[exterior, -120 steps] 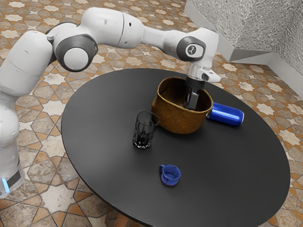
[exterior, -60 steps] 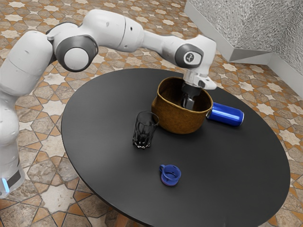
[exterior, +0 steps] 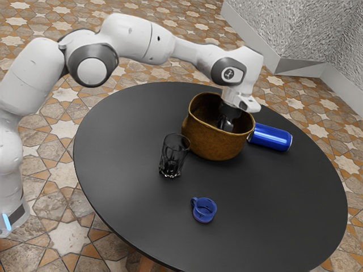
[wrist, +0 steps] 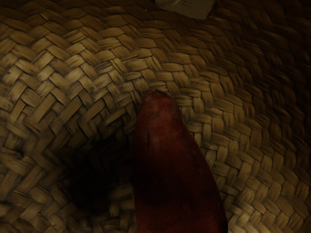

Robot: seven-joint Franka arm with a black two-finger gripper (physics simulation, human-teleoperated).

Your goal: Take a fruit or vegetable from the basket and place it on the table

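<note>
Presently, the claw (exterior: 225,127) is held pointing downward inside the basket (exterior: 217,143), having been lowered deeper since one second earlier. Whether it is clenched or released cannot be told. The reddish vegetable (wrist: 170,162) is seen in the basket (dim there), its long axis directed out from beneath the claw, narrower end outward.

A: Extras, quick?
B: Drinking glass (exterior: 173,156), see-through, upright. Small blue cup (exterior: 204,210), also upright, handle toward the exterior view's left. Not touching each other.
A: And over at the exterior view's right?
B: Can (exterior: 271,137), shiny blue, lying on its side, silvery rim. Well apart from the cup.
A: Background?
B: Floor (exterior: 68,235): star-pattern tiles, cream, brown, orange. Wall (exterior: 295,34): grey, rough, pale skirting (exterior: 300,67) along its foot, exterior view's upper right.
</note>
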